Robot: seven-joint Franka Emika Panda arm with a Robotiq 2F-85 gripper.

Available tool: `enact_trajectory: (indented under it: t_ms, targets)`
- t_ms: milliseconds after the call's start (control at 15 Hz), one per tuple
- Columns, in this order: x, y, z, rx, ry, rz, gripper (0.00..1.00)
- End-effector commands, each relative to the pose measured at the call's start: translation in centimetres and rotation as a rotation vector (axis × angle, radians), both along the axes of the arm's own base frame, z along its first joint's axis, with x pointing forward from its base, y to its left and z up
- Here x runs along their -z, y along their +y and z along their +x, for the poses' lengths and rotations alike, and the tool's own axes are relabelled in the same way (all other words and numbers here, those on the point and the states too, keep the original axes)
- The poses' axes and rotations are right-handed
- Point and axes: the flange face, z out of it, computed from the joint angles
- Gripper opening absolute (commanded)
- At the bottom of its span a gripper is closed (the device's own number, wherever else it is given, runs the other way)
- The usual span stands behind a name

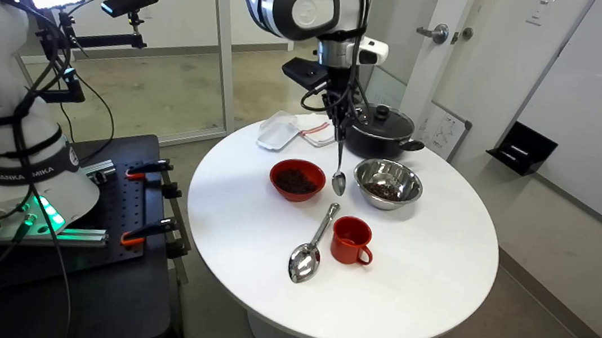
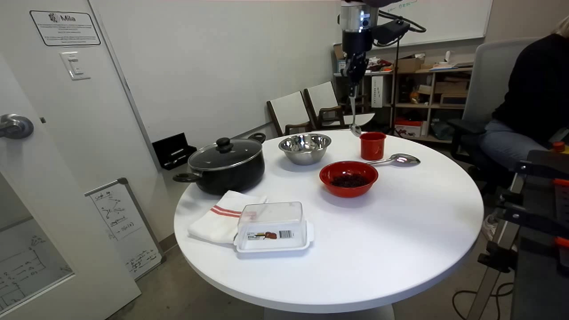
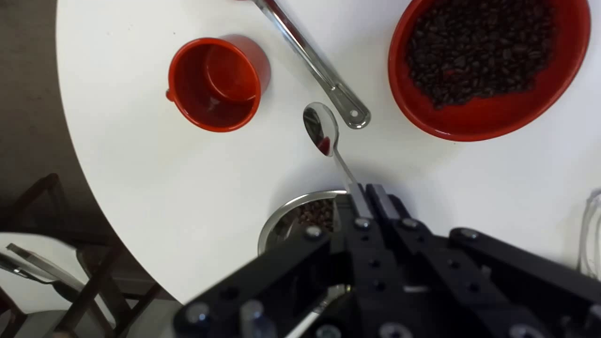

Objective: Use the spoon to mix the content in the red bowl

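My gripper is shut on the spoon, which hangs head down with its thin handle rising into the fingers. In the wrist view the spoon's head sticks out ahead of the gripper, in the air above the white table. The red bowl holds a heap of dark beans and stands off to one side of the spoon, apart from it. Both exterior views show the red bowl upright on the table. The upper part of the spoon's handle is hidden within the gripper.
A steel bowl with some beans stands close to the hanging spoon. A red mug and a large serving spoon lie nearby. Farther off are a black lidded pot, a clear-lidded dish and a folded towel.
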Motion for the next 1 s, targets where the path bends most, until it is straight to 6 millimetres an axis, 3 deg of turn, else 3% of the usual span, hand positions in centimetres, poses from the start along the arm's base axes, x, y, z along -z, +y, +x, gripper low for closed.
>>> enact_trajectory:
  t_ms: [0,400,933]
  targets:
    - [-1.3,1.4,-1.6,-0.109,0.016,0.13,0.01]
    - [-0.1,2.9,-2.3,-0.265,0.122,0.32,0.01]
    - [3.5,2.6,-3.3,-0.378,0.226,0.354,0.01]
